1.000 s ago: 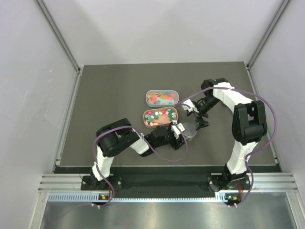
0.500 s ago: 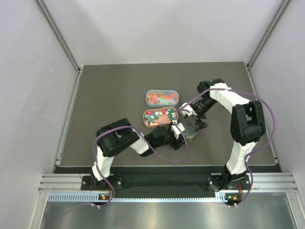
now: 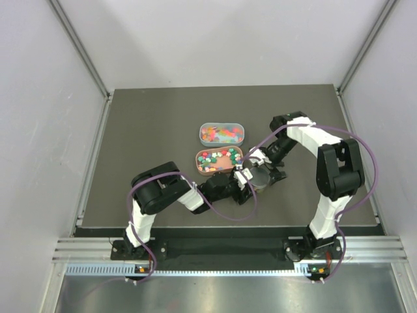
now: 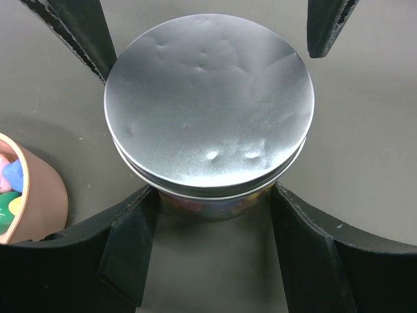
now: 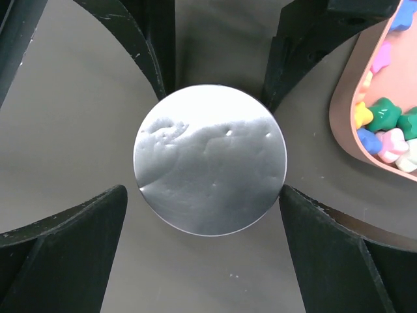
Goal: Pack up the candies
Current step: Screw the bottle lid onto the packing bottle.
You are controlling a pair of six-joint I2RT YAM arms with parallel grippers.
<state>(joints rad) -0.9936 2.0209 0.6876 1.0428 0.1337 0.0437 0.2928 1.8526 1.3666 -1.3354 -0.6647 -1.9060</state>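
Top external view: a dark counter (image 3: 143, 143) carries two white-and-black robot arms, the left arm (image 3: 159, 192) reaching in from the near left and the right arm (image 3: 326, 156) bending in from the right, both meeting near the middle. Two oblong trays lie side by side there: a clear tray (image 3: 201, 134) farther back and a brown tray (image 3: 197, 162) nearer the arms. Both hold the candies (image 3: 219, 158), a mix of green, red, white, pink, blue and orange pieces. Just right of the brown tray stands a small round jar (image 3: 259, 177) capped with a dented silver lid (image 4: 208, 117). Under the lid's rim, in the left wrist view, a few coloured sweets show through the clear wall. The left hand (image 4: 214, 195) clasps the jar's body from both sides below the lid, its fingers (image 4: 130, 248) against the glass. The right hand (image 5: 202, 195) hangs over the lid with its fingers (image 5: 65, 241) spread wide to either side, holding nothing.
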